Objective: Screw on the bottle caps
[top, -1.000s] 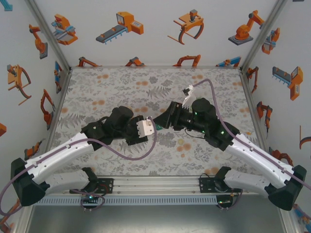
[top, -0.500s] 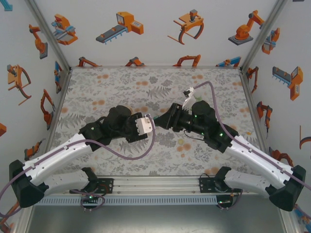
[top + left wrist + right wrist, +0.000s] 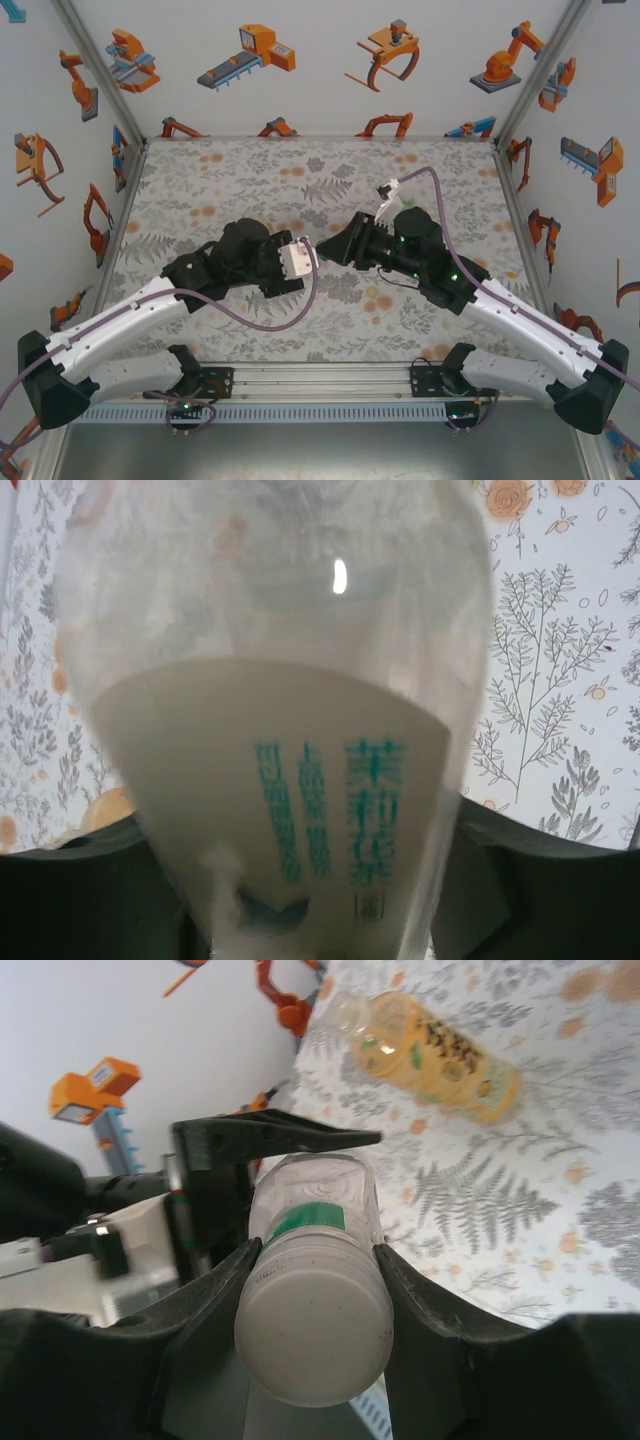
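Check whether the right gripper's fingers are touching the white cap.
Touching. The right wrist view shows the right gripper with both fingers pressed against the white cap, no gap.

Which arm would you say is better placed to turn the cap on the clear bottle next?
Right: the right claw grips the white cap, while the left claw is opening around the body of the clear bottle.

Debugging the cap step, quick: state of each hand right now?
Left hand: opening around the clear bottle.
Right hand: closed on its white cap.
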Available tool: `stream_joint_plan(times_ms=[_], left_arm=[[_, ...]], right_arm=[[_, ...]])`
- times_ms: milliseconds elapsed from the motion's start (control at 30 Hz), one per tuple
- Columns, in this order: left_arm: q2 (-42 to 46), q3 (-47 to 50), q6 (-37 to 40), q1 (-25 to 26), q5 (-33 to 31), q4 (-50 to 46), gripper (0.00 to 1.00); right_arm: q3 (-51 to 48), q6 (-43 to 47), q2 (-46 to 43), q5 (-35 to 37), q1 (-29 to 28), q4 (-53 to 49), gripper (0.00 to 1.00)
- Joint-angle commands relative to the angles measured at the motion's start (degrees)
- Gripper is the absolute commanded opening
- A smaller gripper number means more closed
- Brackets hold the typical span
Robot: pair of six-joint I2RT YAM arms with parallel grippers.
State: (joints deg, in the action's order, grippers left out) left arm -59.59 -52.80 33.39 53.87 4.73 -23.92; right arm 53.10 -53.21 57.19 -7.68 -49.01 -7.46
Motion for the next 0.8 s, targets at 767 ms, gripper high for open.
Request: stream_joint_plan(times_ms=[767], left_arm=[[9.4,3.93,-3.94,-5.56,2.81,8.58,0.79]], right_arm=[[34.11,37.83,25.93,14.71,12.14,-37.77,0.28]])
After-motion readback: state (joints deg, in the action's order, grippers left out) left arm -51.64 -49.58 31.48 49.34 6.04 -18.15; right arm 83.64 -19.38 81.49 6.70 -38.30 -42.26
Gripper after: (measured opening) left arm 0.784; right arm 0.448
